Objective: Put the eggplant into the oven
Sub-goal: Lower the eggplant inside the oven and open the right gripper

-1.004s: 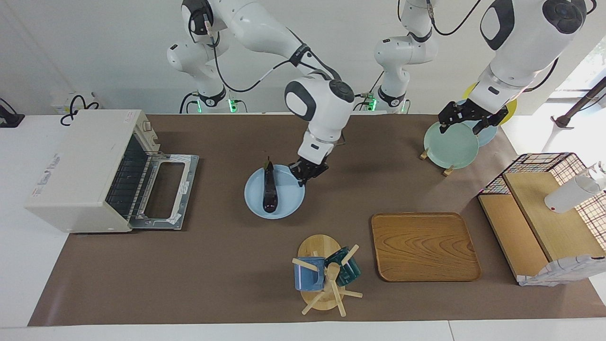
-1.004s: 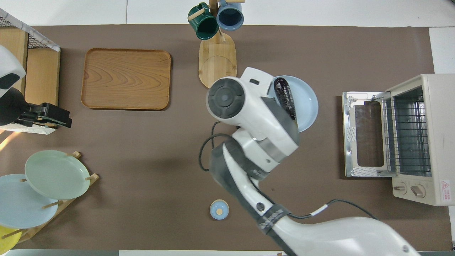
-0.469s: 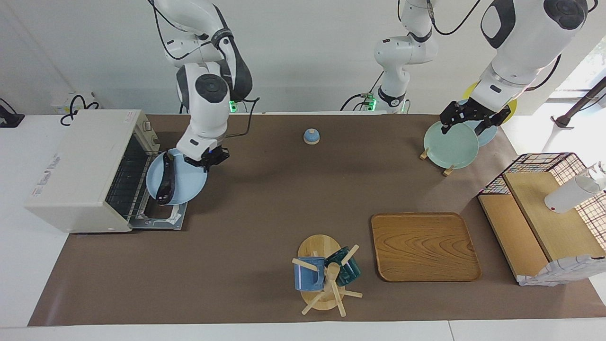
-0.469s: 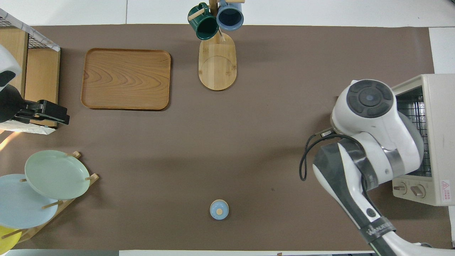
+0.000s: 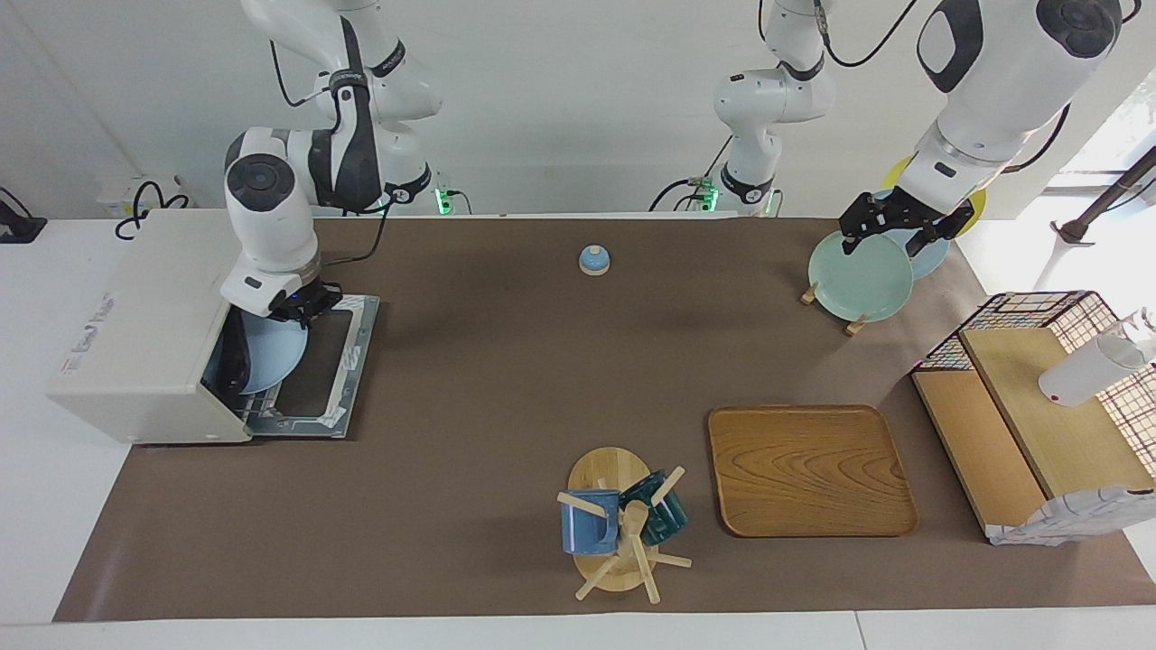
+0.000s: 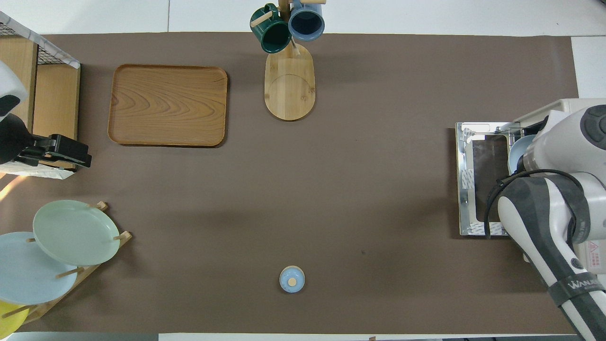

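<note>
The cream-white oven [image 5: 144, 316] stands at the right arm's end of the table, its door [image 5: 318, 379] folded down flat. My right gripper [image 5: 302, 307] is shut on the rim of a blue plate [image 5: 274, 357], which tilts halfway into the oven's mouth. The dark eggplant [image 5: 235, 361] lies on the part of the plate that is inside, hard to tell from the dark interior. In the overhead view the right arm covers the oven [image 6: 584, 111], and only a sliver of plate [image 6: 516, 149] shows. My left gripper [image 5: 894, 232] waits open near the plate rack.
A plate rack [image 5: 858, 275] stands at the left arm's end, with a wire basket holding wooden boards [image 5: 1039, 406] farther out. A wooden tray [image 5: 808, 469], a mug tree [image 5: 619, 524] and a small blue bell [image 5: 593, 260] stand on the brown mat.
My right arm has carried the blue plate with the eggplant from the middle of the table to the oven and pushed it into the opening. The left arm has not moved.
</note>
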Motion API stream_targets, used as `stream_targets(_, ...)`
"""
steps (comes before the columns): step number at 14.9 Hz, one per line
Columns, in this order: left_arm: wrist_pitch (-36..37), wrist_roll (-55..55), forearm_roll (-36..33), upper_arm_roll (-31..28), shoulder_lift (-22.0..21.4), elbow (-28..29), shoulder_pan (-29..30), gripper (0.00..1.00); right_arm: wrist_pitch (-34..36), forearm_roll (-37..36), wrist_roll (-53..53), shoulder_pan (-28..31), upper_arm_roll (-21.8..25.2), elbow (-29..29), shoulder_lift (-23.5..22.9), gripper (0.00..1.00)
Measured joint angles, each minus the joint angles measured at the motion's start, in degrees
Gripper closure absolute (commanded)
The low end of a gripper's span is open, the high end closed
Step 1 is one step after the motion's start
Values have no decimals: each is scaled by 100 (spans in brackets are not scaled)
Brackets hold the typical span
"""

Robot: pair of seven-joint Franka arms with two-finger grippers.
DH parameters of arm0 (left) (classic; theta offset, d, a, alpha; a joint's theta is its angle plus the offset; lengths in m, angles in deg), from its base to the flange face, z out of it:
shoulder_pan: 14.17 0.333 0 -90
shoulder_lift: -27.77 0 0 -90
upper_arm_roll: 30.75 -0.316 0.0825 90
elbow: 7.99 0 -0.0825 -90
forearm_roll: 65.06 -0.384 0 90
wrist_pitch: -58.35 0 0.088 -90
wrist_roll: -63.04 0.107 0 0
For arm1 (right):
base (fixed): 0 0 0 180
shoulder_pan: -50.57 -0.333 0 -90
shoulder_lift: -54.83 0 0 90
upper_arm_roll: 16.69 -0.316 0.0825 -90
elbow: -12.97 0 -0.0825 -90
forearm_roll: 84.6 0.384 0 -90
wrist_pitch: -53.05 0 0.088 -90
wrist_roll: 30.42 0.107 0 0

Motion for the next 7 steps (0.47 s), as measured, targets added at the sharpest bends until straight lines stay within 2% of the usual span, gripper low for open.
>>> stream_targets(4, 1, 0, 0, 0, 0, 0, 4, 0, -118, 0, 85, 10, -52, -288, 167, 100)
stream_targets(7, 1, 0, 0, 0, 0, 1, 4, 0, -541, 0, 178, 28, -60, -629, 266, 99)
